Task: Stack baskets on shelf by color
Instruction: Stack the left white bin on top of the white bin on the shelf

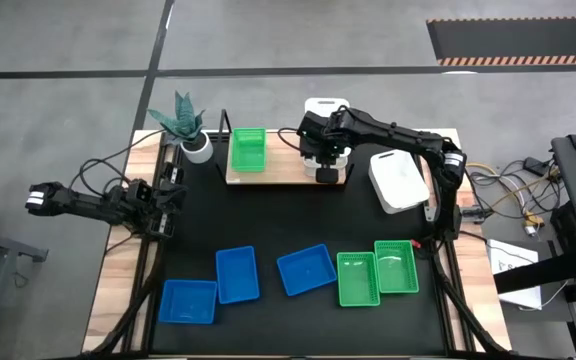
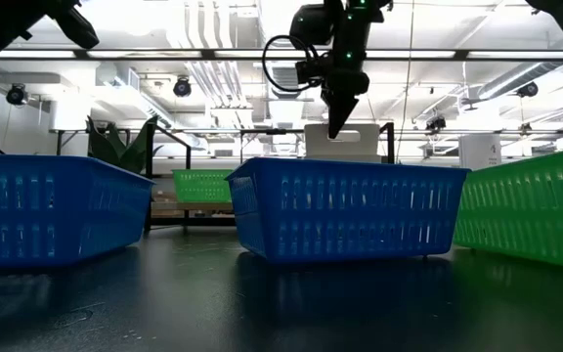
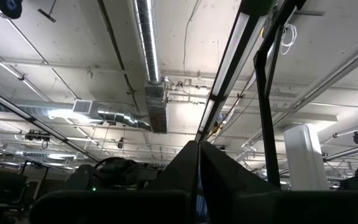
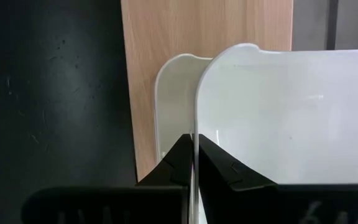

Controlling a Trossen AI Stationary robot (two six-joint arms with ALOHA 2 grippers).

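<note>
- Right end effector [image 4: 194, 163] is clenched on the rim of a white basket [image 4: 278, 118], holding it tilted over the far-right part of the shelf [image 4: 166, 37]; a second white basket [image 4: 176, 106] lies on the board directly beneath it.
- Left end effector [image 3: 199, 177] is clamped shut on nothing, parked well to the left of the shelf, above the desk's [image 1: 298, 215] left edge and pointing up at the ceiling.
- On the shelf's left part sits a green basket [image 1: 247, 150]; its middle shows bare wood.
- A third white basket [image 1: 400, 180] rests upside-down on the desk, just right of the shelf.
- Well in front of the shelf, near the desk's front edge, lie three blue baskets [image 1: 236, 274] and two more green baskets [image 1: 358, 278].
- I judge I am lowering this white basket into the one below, so the white stack is being built.
- Risk: my grip pinches only a thin rim, so the basket could swing or slip if I move quickly.
- Risk: the held basket sits offset from the lower one; released like this, it could catch on the rim and rest crooked instead of nesting.
- Risk: pushing down while misaligned could shove the lower basket off the board's right edge.
</note>
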